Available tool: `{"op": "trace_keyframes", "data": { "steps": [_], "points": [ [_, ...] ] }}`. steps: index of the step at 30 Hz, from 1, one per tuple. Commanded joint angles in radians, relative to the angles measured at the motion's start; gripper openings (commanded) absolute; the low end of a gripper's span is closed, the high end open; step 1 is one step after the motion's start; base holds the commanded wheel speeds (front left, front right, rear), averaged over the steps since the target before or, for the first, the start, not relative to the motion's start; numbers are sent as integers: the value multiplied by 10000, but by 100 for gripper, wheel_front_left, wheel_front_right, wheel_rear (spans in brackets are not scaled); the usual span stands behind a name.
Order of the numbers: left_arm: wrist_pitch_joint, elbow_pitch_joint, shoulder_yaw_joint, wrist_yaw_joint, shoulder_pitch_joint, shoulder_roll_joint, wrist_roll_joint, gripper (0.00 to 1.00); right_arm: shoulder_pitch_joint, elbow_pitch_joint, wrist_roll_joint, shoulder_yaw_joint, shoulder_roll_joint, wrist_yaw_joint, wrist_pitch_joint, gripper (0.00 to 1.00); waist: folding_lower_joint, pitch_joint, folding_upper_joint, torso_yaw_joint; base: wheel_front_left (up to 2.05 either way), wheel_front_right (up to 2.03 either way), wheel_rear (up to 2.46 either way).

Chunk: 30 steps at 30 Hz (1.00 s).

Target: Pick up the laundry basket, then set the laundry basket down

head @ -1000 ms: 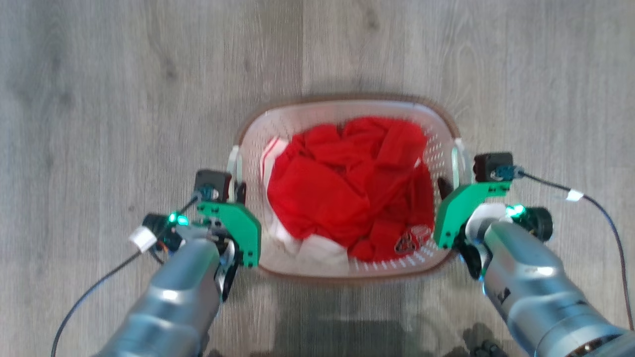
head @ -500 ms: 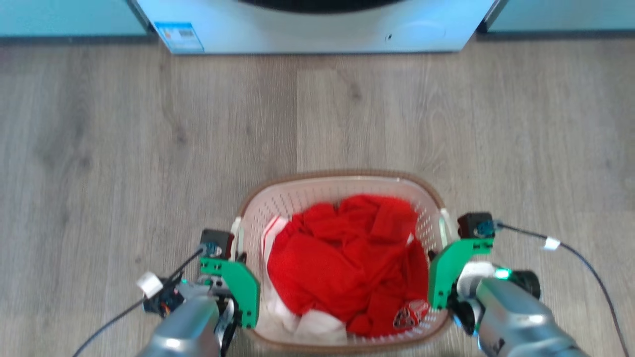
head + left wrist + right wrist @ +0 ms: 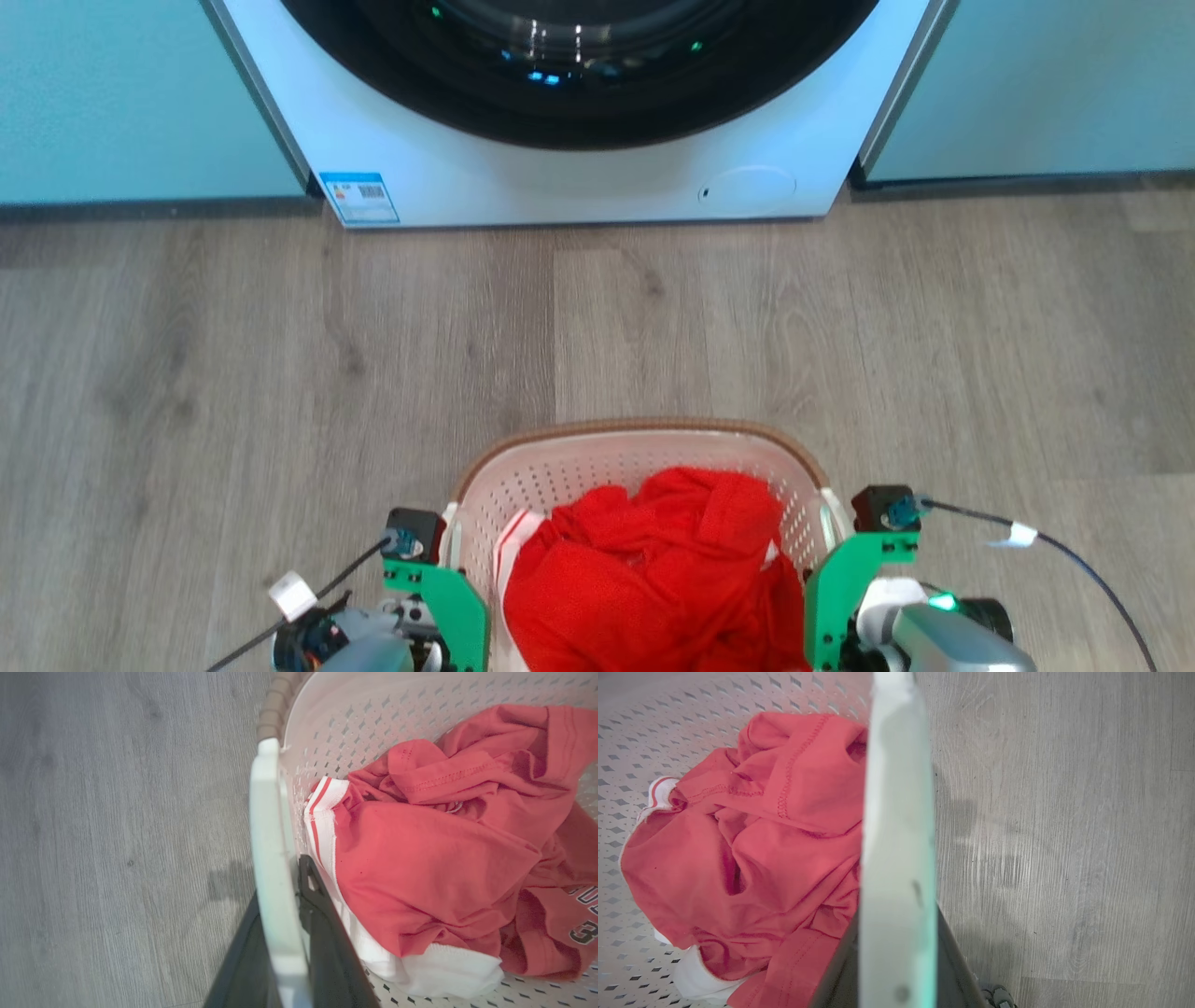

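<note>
The head camera has been tipping up, so the washing machine (image 3: 579, 177) is now showing, and the laundry basket (image 3: 644, 431) is staying between both grippers, so I think it is coming up off the floor (image 3: 233, 373). The fingers of the left gripper (image 3: 280, 882) are pinching its left handle (image 3: 268, 821) and the fingers of the right gripper (image 3: 896, 914) are pinching its right handle (image 3: 896, 788), with the basket hanging between them.

A white front-loading washing machine (image 3: 579, 182) is seen at the top of the head view, its dark round door (image 3: 579, 65) cut off by the edge; a blue label (image 3: 359, 197) is stuck near its lower left corner; teal panels (image 3: 131, 93) are set on either side; a grey wood-look floor (image 3: 280, 355) is spread below; a crumpled red garment (image 3: 653, 579) is piled over white cloth (image 3: 444, 970).
</note>
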Motion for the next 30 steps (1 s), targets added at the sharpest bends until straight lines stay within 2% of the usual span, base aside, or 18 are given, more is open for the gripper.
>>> {"op": "trace_keyframes", "data": {
  "steps": [1,11,30],
  "points": [
    [-35,32,91,49,-211,329,-50,0,203,-62,39,299,-28,60,22,0,1,-242,-1,-21,0,0,0],
    [-18,147,-237,46,-11,329,-289,0,409,3,633,909,-28,60,-57,0,1,-694,-1,-18,0,0,0],
    [-115,221,-610,88,-49,329,-702,0,211,180,1376,1703,-28,60,-239,0,1,-758,-1,-72,0,0,0]
  ]
}}
